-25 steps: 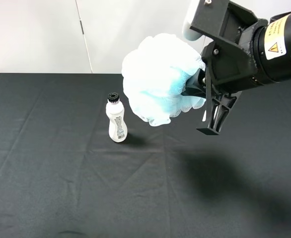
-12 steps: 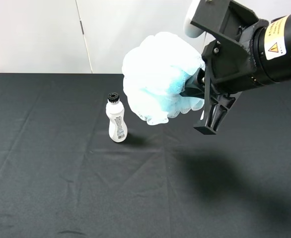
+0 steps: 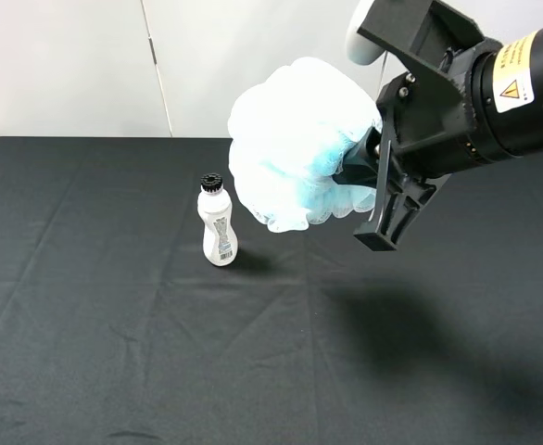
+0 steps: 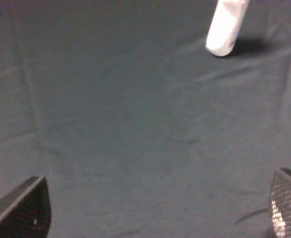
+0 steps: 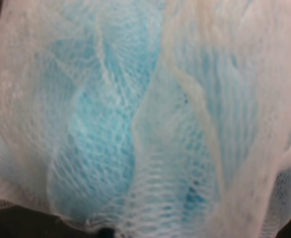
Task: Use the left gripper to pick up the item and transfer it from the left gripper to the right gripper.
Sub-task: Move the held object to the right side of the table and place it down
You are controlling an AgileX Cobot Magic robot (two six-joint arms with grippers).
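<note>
A high camera looks down on a bench (image 3: 86, 324) covered in black cloth, with a white wall behind it. A small white bottle (image 3: 219, 227) with a black cap stands upright on the cloth.

Up and to the right of the bottle, raised clear of the bench, is a fluffy round bath pouf (image 3: 295, 139) of pale blue and white mesh. It is much wider than the bottle. The right end effector (image 3: 359, 172) is black and blocky, on a bulky black arm with a white label showing a yellow warning triangle. It reaches in from well to the right of the bottle. It is closed on the pouf's right side, with its fingers sunk into the mesh. A black part of it juts down toward the cloth without touching it. A broad soft shadow (image 3: 392, 324) lies on the cloth to the lower right of the bottle.

In the right wrist camera, folds of blue and white netting from the pouf fill nearly the whole view, pressed close to the lens.

In the left wrist camera, the left end effector (image 4: 154, 210) is open. Only its two dark, textured fingertips show, set far apart, with nothing but bare black cloth between them. The bottle sits on the bench beyond them, well apart from both tips, with a small dark shadow beside it.
</note>
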